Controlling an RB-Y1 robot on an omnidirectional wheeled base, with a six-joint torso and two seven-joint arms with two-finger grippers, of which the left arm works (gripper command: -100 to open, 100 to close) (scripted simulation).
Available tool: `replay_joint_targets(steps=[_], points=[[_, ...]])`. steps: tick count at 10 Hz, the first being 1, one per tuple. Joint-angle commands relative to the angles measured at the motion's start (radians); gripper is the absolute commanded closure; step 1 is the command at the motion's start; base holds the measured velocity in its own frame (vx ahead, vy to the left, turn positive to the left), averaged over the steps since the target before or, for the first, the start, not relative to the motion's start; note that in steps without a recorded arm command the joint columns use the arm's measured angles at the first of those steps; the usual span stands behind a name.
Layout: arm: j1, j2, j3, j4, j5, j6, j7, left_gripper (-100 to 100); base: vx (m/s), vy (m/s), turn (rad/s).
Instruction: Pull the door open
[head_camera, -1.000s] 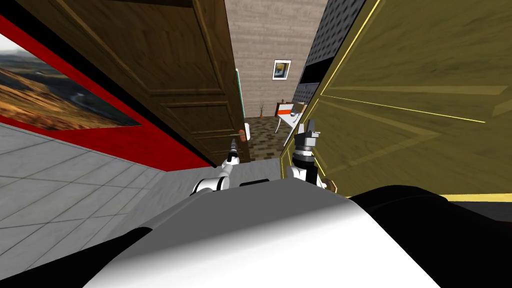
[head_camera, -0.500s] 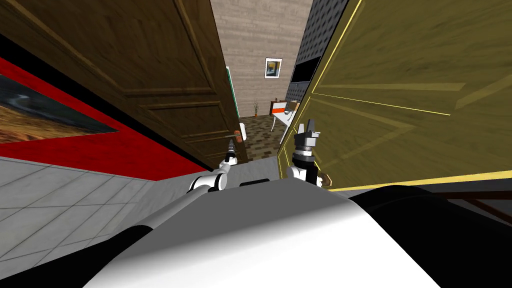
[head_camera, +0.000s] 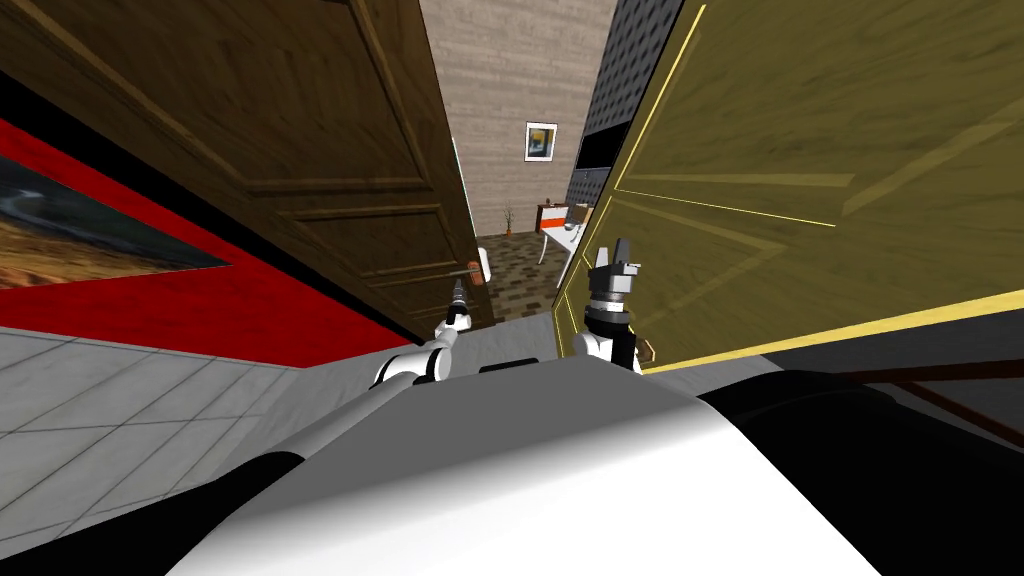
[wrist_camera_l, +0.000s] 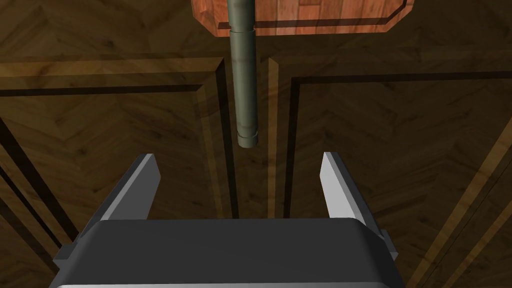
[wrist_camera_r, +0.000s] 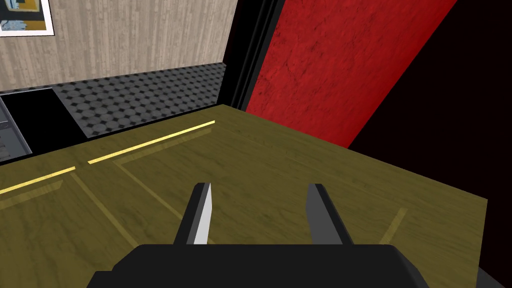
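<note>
Well, the left jaws stand wide open and empty, just short of the handle (wrist_camera_l: 244, 100) on the dark brown door (wrist_camera_l: 395, 150). Better to ease forward until the handle sits between them, close squarely, then pull. Right jaws, open, hold nothing.
</note>
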Motion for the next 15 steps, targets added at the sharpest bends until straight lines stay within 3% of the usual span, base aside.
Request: replay_joint_targets(steps=[1,2,3,4,5,7,9,10,11,15], points=[[0.024,0.009,0.002,-0.038,0.001,0.015,0.006,-100,-0.012,0.012,-0.150],[0.024,0.009,0.002,-0.038,0.001,0.015,0.006,-100,-0.006,0.008,0.011],[0.028,0.034,0.016,-0.035,0.009,0.014,0.012,-100,0.012,-0.002,-0.175],[0.028,0.034,0.016,-0.035,0.009,0.014,0.012,-100,0.020,0.003,-0.142],[0.031,0.057,0.030,-0.031,0.017,0.013,0.019,-100,0.064,-0.007,-0.207],[0.034,0.082,0.047,-0.028,0.027,0.012,0.026,-100,0.176,-0.003,-0.164],[0.034,0.082,0.047,-0.005,0.027,0.012,0.026,-100,0.104,-0.013,0.005],[0.034,0.082,0.047,-0.028,0.027,0.012,0.026,-100,0.003,-0.006,0.005],[0.036,0.096,0.057,-0.026,0.034,0.010,0.030,-100,0.093,-0.006,-0.075],[0.035,0.105,0.064,-0.022,0.038,0.007,0.033,-100,0.167,-0.020,-0.017]])
